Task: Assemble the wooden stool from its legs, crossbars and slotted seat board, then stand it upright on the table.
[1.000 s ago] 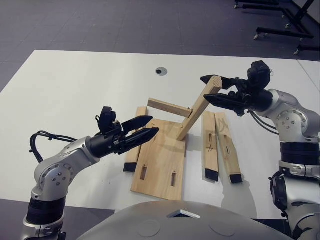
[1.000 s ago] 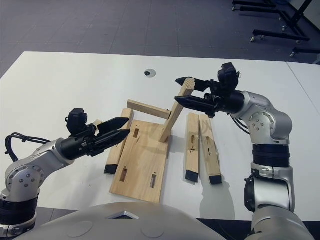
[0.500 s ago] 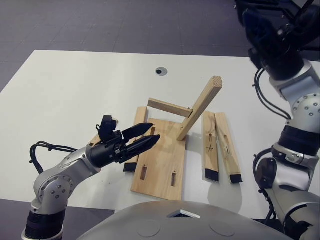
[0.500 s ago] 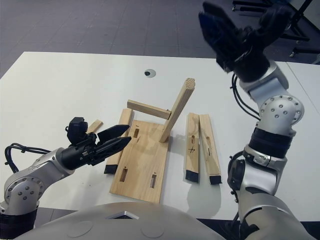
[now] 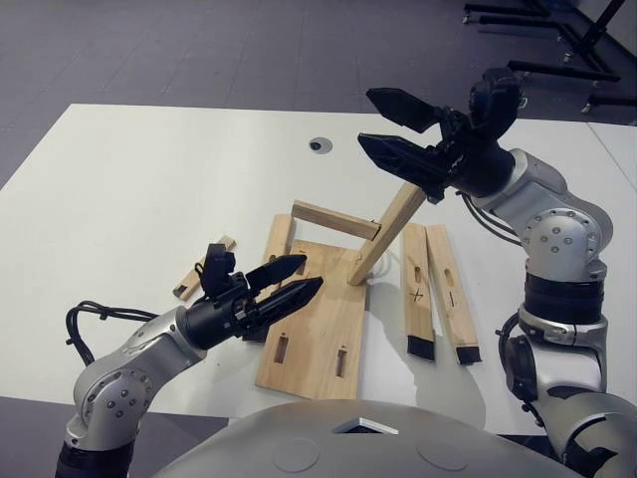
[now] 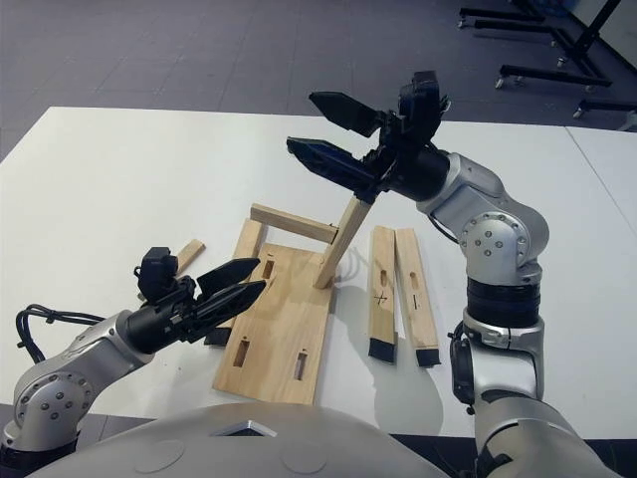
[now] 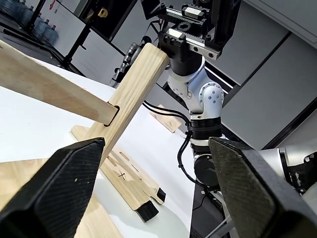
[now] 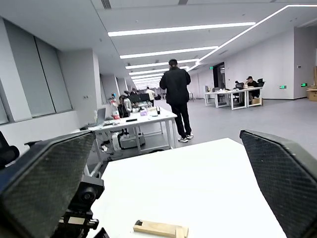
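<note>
Wooden leg (image 5: pixel 389 235) tilts rightward, foot on seat board (image 5: pixel 314 329).

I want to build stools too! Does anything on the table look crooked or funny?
Yes. One leg stands on the seat board leaning well over, not straight up, with a crossbar sticking out sideways, its far end in the air. The right pincer is open above it, not holding it.

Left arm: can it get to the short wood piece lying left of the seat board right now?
Probably yes. The left gripper is open and empty, and the short wood piece lies alone on bare table beside that arm. The arm would likely need to draw back first.
</note>
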Tool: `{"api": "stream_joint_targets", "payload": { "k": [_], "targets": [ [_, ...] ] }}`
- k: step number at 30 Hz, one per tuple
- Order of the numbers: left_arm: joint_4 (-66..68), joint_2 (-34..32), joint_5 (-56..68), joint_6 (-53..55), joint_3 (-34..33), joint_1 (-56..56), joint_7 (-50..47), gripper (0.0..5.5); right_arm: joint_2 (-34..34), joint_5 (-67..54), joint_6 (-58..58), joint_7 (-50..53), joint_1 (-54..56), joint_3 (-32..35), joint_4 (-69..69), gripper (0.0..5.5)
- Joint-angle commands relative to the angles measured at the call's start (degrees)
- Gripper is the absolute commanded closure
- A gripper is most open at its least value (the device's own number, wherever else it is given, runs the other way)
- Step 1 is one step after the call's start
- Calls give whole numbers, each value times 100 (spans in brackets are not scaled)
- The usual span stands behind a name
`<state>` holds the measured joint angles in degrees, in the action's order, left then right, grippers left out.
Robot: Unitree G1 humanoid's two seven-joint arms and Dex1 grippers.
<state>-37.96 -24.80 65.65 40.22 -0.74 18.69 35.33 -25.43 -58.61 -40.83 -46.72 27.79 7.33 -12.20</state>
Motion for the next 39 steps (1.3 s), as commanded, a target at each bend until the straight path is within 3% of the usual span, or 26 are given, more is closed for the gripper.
{"api": "stream_joint_targets", "payload": {
  "k": [1, 8, 13, 21, 25, 38, 39],
  "targets": [
    [52, 33, -95, -63, 50, -128, -78, 166, 153, -499, -14, 558, 541, 579, 62, 11],
    [-11, 134, -181, -228, 32, 75, -114, 166, -177, -1107, 63, 1309, 832, 1726, 606, 11],
    [-375, 315, -378, -602, -110, 580, -423, 166, -966, -108, 301, 1670, -730, 2623, 788, 11],
    [-1053, 654, -868, -1231, 82, 1369, -845, 166, -191, 2225, 1014, 2226, -5130, 1924, -1138, 11],
    [-1283, 590, -784, -1240, 51, 1368, -1055, 166, 180, 2742, 1194, 2289, -6581, 1709, -2007, 11],
    [-1307, 487, -852, -1284, 160, 1212, -1476, 166, 159, 3612, 958, 2645, -6713, 684, -2403, 11],
    [-1282, 454, -852, -1271, 133, 1163, -1485, 166, 170, 3734, 997, 2673, -6727, 598, -2346, 31]
  ]
}}
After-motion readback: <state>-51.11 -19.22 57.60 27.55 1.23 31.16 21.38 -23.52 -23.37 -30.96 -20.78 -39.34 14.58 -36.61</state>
